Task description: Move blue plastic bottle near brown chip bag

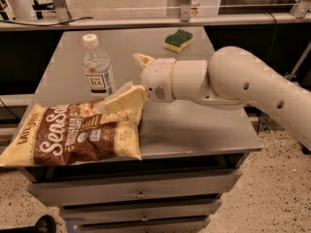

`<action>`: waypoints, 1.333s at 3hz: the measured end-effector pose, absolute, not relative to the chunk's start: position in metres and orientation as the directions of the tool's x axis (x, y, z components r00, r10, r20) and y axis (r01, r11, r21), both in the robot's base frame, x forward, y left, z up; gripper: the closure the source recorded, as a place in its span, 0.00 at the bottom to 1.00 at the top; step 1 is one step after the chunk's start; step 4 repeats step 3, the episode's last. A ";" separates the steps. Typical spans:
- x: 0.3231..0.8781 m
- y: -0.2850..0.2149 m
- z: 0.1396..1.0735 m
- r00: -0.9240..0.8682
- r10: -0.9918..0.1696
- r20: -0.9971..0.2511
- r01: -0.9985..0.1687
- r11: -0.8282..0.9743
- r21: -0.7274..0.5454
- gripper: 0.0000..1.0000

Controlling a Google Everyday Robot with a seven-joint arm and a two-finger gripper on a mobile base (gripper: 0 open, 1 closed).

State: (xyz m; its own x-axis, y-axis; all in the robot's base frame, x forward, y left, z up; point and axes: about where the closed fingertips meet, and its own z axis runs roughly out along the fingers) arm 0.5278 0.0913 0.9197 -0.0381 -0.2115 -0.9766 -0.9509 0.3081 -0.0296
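The blue plastic bottle [97,68], clear with a white cap and a "TEA" label, stands upright on the grey table [194,125], just behind the brown chip bag [73,132]. The bag lies flat at the table's front left, overhanging the left edge. My gripper [121,81] is open and empty, right of the bottle and apart from it. Its near finger [124,98] hangs over the bag's upper right corner.
A green and yellow sponge [178,40] lies at the back of the table. A metal rail [146,21] runs behind the table. Drawers [141,193] sit below the front edge. My white arm [243,84] crosses the table's right side.
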 end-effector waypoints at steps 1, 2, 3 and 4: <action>0.533 0.046 0.947 -0.008 -0.177 -0.984 -0.940 0.337 -0.053 0.00; 0.540 -0.015 0.982 0.058 -0.157 -0.986 -0.917 0.381 -0.115 0.00; 0.540 -0.014 0.981 0.057 -0.157 -0.986 -0.918 0.381 -0.114 0.00; 0.540 -0.014 0.981 0.057 -0.157 -0.986 -0.918 0.381 -0.114 0.00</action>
